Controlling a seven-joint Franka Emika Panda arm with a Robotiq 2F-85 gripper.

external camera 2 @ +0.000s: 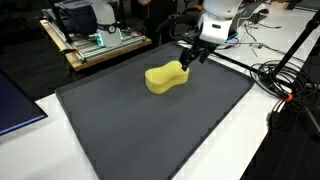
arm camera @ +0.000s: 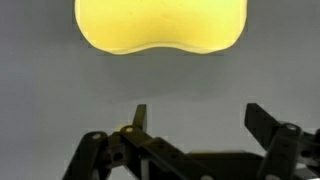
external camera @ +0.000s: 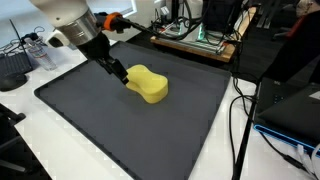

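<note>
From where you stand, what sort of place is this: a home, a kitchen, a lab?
Most likely a lab or workshop: loose cables trail over the white table, an electronics rack stands behind, and a dark work mat carries a yellow sponge.

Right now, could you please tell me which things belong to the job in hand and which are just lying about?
In hand: yellow sponge on the dark mat; open gripper close to it.
Lying about: cables; wooden board carrying electronics.
</note>
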